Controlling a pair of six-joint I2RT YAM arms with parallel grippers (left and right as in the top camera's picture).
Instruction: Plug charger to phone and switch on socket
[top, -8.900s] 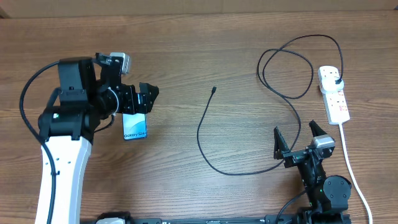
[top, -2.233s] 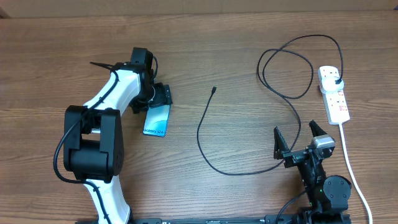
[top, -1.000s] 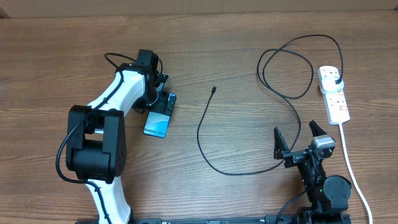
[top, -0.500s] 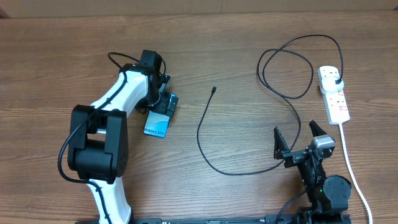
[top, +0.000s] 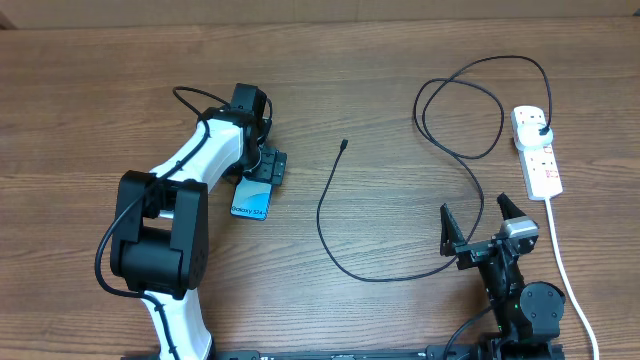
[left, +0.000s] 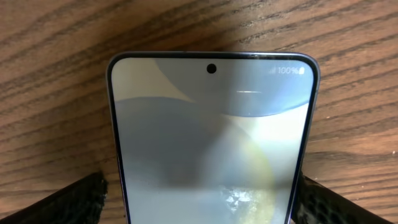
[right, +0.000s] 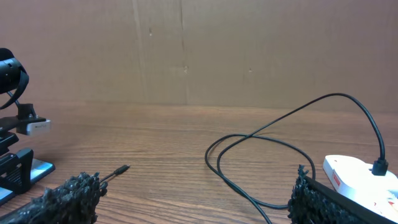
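My left jaws are spread wide and released, straddling the top end of the phone (top: 251, 199). In the left wrist camera its punch-hole edge shows just ahead of the tips, and I cannot tell whether either tip touches its sides. The phone lies flat on the surface (top: 120, 70), screen up. Its long axis runs from under these jaws back toward the arm bases, slightly slanted, with the "Galaxy" end nearest the bases.

My right jaws stand wide apart with nothing between them. The charger (top: 322, 215) bows just ahead of them. Its connector tip (top: 344, 143) points away toward the far edge and lies to the right of the left jaws, with bare wood between it and the phone. Ahead of the right jaws the cable loops twice, and its plug (top: 541, 130) sits in the socket (top: 540, 160). The socket is ahead and to their right, its long axis running near to far. Its white cord (top: 566, 270) trails back past their right side.

I count one phone, one charger and one socket. The switches are too small to count.
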